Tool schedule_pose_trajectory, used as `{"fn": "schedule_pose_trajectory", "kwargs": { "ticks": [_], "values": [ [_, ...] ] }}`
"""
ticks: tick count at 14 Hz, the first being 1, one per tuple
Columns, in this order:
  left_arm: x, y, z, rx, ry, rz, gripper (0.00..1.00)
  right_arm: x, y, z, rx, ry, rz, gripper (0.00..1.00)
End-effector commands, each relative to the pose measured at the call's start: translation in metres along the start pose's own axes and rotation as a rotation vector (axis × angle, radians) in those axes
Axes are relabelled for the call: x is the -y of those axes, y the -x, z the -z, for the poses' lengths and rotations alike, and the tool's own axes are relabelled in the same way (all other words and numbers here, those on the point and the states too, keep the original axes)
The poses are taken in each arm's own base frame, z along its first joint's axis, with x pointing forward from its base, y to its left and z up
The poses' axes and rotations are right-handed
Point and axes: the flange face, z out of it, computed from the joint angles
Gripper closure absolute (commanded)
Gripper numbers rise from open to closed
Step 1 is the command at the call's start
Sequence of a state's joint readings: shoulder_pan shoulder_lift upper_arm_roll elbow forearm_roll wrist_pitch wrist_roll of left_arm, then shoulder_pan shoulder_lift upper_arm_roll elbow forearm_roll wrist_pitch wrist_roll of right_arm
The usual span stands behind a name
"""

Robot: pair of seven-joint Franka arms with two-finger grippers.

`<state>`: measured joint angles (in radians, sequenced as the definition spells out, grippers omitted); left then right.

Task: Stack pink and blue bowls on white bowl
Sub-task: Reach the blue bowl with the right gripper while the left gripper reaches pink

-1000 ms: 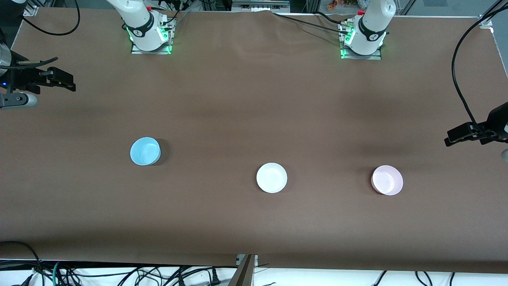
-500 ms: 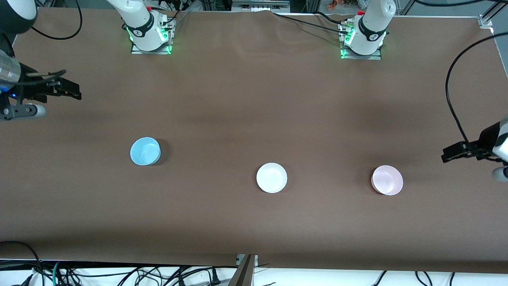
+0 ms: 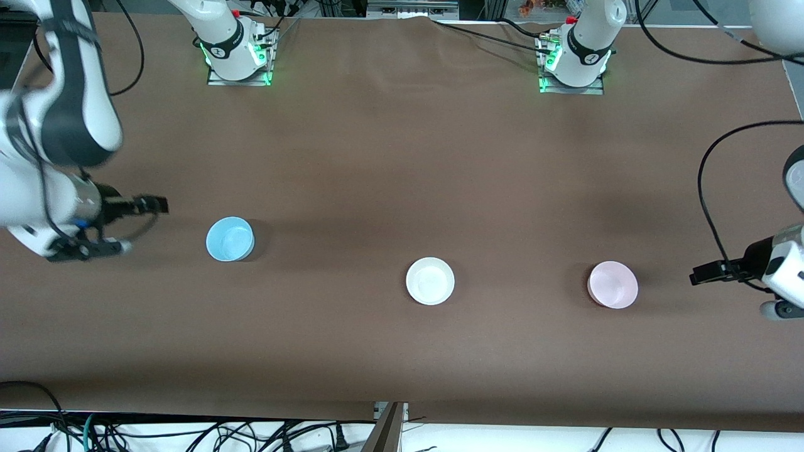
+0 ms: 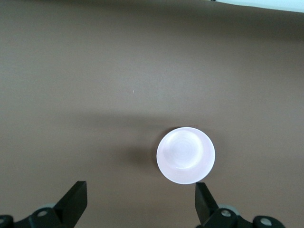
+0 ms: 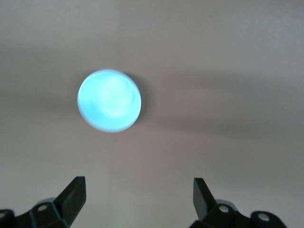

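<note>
Both end effectors moved toward bowls: left end effector (image 3: 697, 277) open near pale pink bowl (image 3: 612, 285); right end effector (image 3: 160, 205) open near sky-blue bowl (image 3: 230, 238).

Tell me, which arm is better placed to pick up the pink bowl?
The left arm. Its open left hand is beside the pink bowl, while the open right hand is near the blue bowl.

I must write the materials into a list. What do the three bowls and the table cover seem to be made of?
Pink bowl, blue bowl and white bowl: probably smooth plastic or melamine, plain and even in colour; glazed ceramic cannot be excluded. The white one shows a soft sheen inside. Table cover: apparently matte brown cloth or paper, with faint wrinkles near the arms' bases.
</note>
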<state>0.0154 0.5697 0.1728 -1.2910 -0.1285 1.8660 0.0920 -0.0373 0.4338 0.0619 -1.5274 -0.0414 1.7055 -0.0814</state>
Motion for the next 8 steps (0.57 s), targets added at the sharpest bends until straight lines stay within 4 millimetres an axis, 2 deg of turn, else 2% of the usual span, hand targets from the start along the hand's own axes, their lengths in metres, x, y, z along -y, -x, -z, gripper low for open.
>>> {"fn": "schedule_pose_trajectory", "kwargs": {
  "ticks": [1, 4, 6, 8],
  "values": [
    [0.000, 0.000, -0.021, -0.024, 0.014, -0.018, 0.00, -0.020, -0.019, -0.072, -0.034, -0.032, -0.044, 0.00],
    [0.001, 0.006, -0.063, -0.059, 0.004, -0.012, 0.00, -0.019, -0.016, -0.105, -0.049, -0.085, -0.119, 0.00],
    [0.000, 0.009, -0.083, -0.060, 0.001, -0.011, 0.00, -0.014, -0.012, -0.129, -0.077, -0.093, -0.199, 0.00],
    [-0.007, 0.012, -0.094, -0.046, 0.022, -0.009, 0.00, -0.010, -0.015, -0.137, -0.116, -0.091, -0.200, 0.00]
  ]
}}
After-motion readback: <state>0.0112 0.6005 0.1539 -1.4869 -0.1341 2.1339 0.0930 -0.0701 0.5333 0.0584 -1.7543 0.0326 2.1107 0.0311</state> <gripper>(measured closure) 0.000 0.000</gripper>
